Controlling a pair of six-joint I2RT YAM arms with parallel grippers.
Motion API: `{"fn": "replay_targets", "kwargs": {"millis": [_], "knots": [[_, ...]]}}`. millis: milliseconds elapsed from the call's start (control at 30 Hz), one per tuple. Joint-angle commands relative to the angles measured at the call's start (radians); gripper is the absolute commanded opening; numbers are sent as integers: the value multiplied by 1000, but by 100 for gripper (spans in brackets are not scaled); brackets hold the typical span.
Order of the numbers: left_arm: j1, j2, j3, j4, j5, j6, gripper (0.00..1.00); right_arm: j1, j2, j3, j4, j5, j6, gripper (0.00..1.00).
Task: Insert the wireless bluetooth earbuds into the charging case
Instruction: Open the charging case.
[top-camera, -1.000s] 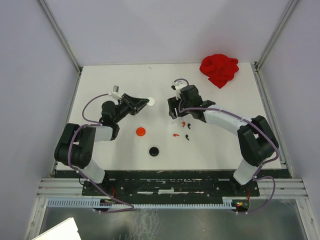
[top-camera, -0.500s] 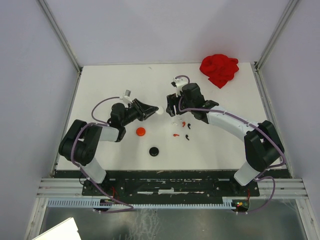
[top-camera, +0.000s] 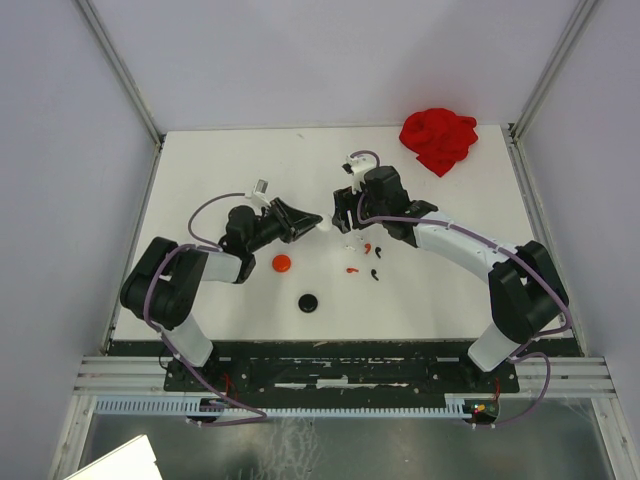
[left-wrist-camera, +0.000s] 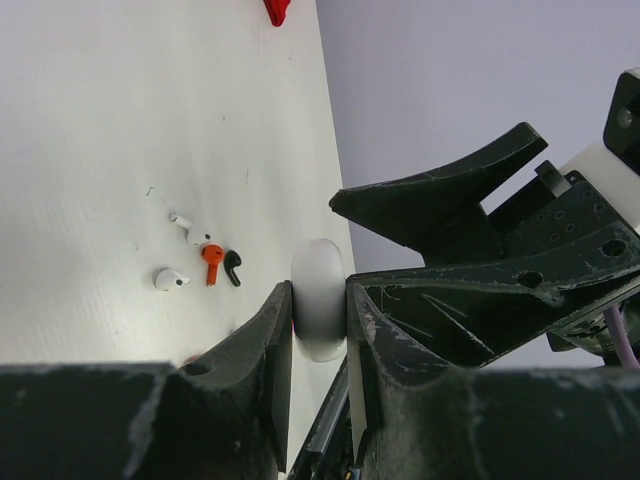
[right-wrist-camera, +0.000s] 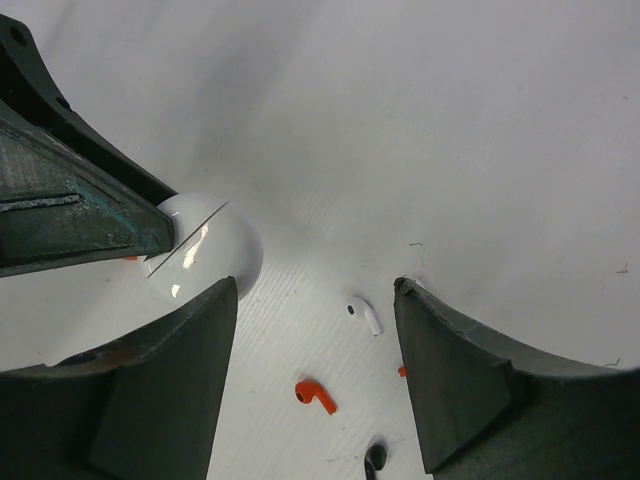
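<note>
**Left arm is bringing the case across to the right pincer**

Compared with a second ago, the left arm is reaching farther right and nearer. Its left pincer (left-wrist-camera: 320, 292) is now sitting close to the right one instead of well apart from it. It is clamping the white charging case (left-wrist-camera: 318, 300) by its two flat faces. The case is standing on edge between the fingers, with its seam showing closed in the right wrist view.

The red disc (top-camera: 282, 263) and the black disc (top-camera: 309, 302) are lying on the bench (top-camera: 220, 170) where they were.

The right pincer (right-wrist-camera: 317, 284) is hardly shifting. Its jaws are standing wide apart and gripping nothing, and the case is just beside its left finger.

The earbuds are lying loose on the bench below and just right of that gap, unmoved and apart from both pincers: two white earbuds (right-wrist-camera: 366, 314), two red earbuds (right-wrist-camera: 315, 394) and two black earbuds (right-wrist-camera: 375, 458).

A red cloth (top-camera: 438, 140) is sitting in the far right corner.
</note>
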Motion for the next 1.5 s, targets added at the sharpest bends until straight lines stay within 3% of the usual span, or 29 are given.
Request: {"fn": "replay_targets", "kwargs": {"millis": [0,1033,1467], "knots": [[-10,-9,48,39,15,18,3,5,-13,20,46,-12,8,72],[-47,52,59,165,43,-79,3,6,79,48,84,-13,17,72],[-42,46,120,78,31,-26,3,5,62,31,60,13,1,72]]}}
